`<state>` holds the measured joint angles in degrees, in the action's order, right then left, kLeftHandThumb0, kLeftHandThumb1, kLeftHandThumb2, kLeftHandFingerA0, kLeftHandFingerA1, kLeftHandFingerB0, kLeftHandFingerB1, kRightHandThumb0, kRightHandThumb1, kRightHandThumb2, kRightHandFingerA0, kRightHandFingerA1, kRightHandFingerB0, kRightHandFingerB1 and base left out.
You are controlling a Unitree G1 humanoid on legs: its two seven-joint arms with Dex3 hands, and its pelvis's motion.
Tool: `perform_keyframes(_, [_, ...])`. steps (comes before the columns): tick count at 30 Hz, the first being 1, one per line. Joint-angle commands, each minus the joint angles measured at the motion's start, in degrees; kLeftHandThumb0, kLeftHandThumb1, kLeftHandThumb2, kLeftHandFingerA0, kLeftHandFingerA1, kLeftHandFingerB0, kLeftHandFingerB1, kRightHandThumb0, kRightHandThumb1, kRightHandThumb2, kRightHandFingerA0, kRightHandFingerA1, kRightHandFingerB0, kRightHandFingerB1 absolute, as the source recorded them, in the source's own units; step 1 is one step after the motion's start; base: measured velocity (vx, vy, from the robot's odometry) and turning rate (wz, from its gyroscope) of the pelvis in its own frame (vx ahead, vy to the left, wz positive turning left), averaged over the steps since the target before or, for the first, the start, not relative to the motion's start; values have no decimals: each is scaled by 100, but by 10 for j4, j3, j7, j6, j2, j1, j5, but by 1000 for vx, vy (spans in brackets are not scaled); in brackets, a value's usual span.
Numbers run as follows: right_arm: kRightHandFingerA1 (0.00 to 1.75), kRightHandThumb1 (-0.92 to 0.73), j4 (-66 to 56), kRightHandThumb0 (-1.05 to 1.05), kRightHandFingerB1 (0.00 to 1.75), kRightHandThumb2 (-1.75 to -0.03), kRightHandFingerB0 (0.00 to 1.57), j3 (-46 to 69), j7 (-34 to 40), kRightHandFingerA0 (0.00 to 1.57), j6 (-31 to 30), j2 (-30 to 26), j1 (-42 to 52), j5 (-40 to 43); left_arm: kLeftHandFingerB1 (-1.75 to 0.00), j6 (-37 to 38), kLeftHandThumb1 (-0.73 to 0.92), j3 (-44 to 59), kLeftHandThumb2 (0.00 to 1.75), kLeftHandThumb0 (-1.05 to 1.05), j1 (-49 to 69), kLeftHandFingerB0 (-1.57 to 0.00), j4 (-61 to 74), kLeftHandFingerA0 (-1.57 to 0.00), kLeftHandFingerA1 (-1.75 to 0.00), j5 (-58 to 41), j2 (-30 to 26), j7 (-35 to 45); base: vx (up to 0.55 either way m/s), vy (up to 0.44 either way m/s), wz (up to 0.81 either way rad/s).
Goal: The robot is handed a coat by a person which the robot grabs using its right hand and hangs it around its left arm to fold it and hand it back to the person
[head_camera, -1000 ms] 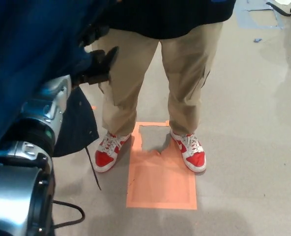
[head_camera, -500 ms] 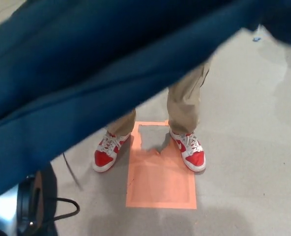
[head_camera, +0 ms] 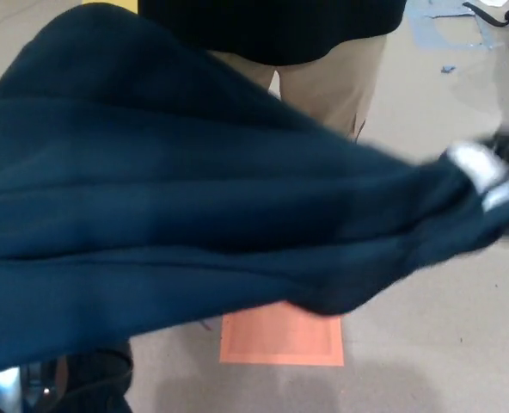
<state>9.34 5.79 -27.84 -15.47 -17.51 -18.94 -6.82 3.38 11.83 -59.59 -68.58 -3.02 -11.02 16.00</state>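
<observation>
Broadly, the dark blue coat (head_camera: 194,215) fills most of the head view, stretched in long folds from the 9 o'clock edge across to about 3 o'clock. Its upper edge rises to a hump near 11 o'clock and slopes down toward the right. Its lower edge is lowest at the left, with a small bulge just right of centre.

At 3 o'clock, where the coat narrows to a bunched end, a blurred patch of black marks the right robot hand (head_camera: 495,168). It lies against that end of the cloth. Motion blur hides the fingers, so I cannot tell how far they are spread or whether they have hold of the cloth. The left robot hand is out of sight.

At 12 o'clock a person (head_camera: 323,52) stands facing the camera, seen only as a black top (head_camera: 272,26) and tan trousers (head_camera: 332,77), with the coat covering the legs below the thighs. Below the coat, toward 6 o'clock, an orange tape rectangle (head_camera: 280,340) lies on the grey floor (head_camera: 426,344). At 7 o'clock a sliver of silver robot casing (head_camera: 1,383) shows under the hem.
</observation>
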Motion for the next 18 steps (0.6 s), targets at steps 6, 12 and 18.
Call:
perform_keyframes(6, [3,-56,302,-87,0,-87,0,-159,-154,0,128,-139,-25,-60,-47,27,49,22,105,-37,0,0,16,0,-48,-24,-33,24,0,0,0])
perform_keyframes(12, [0,-50,428,-83,0,-81,0,-172,-173,0,189,-177,-49,-50,-30,26,77,24,64,-72,-2,-22,24,-21,-30,-23,-33,19,0,0,0])
perform_keyframes(18, [0,-48,504,-82,0,-81,0,-202,-192,0,218,-190,-81,-62,-30,24,80,22,64,-70,-15,-21,26,-21,-30,-19,-45,32,0,0,0])
